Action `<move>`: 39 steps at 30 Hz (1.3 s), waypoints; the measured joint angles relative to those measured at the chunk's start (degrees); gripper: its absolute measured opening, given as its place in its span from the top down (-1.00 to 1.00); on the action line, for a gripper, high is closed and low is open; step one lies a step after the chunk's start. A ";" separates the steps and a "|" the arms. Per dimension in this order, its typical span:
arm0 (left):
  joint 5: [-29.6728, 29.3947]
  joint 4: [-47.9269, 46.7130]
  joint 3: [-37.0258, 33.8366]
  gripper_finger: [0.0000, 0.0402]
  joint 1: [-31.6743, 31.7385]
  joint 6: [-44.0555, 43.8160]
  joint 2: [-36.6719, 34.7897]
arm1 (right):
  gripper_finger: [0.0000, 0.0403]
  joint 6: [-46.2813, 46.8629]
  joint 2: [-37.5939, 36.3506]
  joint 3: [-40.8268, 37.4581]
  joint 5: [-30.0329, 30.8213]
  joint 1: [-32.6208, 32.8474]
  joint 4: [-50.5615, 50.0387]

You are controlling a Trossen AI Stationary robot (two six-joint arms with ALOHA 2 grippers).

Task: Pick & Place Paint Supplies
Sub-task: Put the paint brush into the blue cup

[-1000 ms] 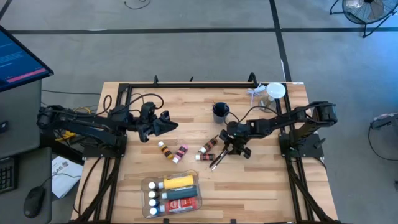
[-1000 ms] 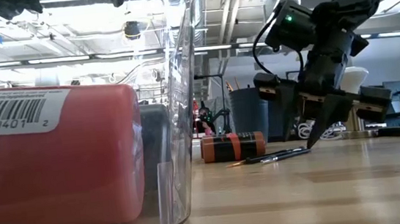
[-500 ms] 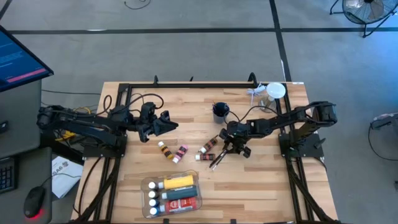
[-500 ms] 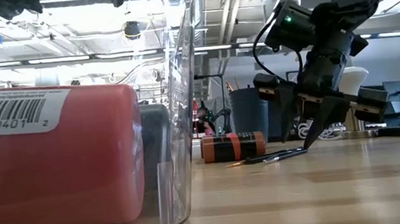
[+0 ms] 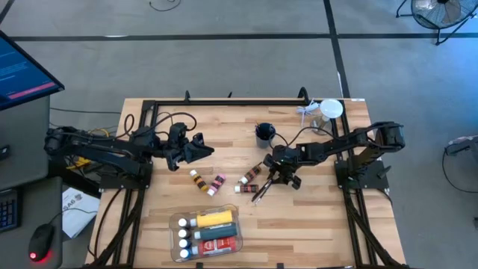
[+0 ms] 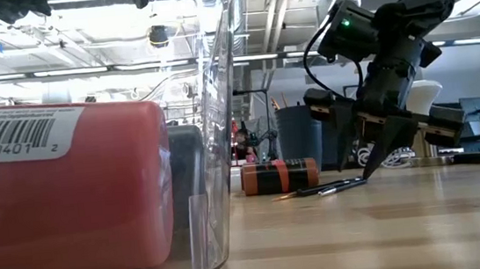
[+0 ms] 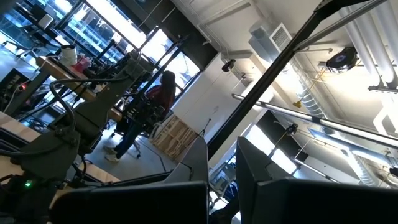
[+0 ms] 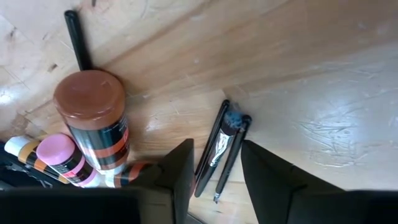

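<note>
Three thin dark brushes point(image 5: 258, 195) point(image 8: 219, 152) lie side by side on the wooden table. My right gripper point(image 5: 266, 187) point(image 8: 216, 163) slants down over them, open, one finger on each side of their handles. A brown bottle point(image 8: 93, 118) point(image 5: 251, 176) and a pink bottle point(image 8: 59, 155) lie just beyond. Two more small bottles point(image 5: 199, 179) point(image 5: 218, 181) lie near the table's middle. My left gripper point(image 5: 208, 149) is shut and hangs in the air over the left half, tipped upward. My right gripper comes slanting down from the table's right, its fingers point(image 8: 181, 167) standing along the brush handles point(image 8: 211, 158). The brushes lie flat on the table. I cannot tell whether either finger touches them.
A clear tray point(image 5: 173, 223) at the near edge holds a yellow bottle point(image 5: 214, 218), a red one point(image 5: 221, 243) point(image 6: 60, 196) and white-capped ones. A black cup point(image 5: 264, 134) stands behind my right gripper. A clear jar with a white lid point(image 5: 331, 110) is at the far right corner.
</note>
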 joint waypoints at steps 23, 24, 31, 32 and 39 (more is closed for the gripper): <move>0.00 -0.22 0.00 0.99 0.00 0.02 0.00 | 0.41 1.40 0.00 0.04 1.95 0.85 3.88; 0.01 -0.22 0.00 0.99 0.00 0.01 0.00 | 0.41 1.28 0.00 0.04 1.92 1.15 3.87; 0.02 -0.22 0.00 0.99 0.00 0.02 0.00 | 0.41 2.40 0.00 0.04 2.98 3.08 1.49; 0.02 -0.22 0.00 0.99 0.00 0.01 0.00 | 0.41 2.43 0.00 0.04 3.04 3.08 1.30; 0.02 -0.22 0.00 0.99 0.00 0.00 0.00 | 0.41 2.43 0.00 0.04 4.73 3.06 1.63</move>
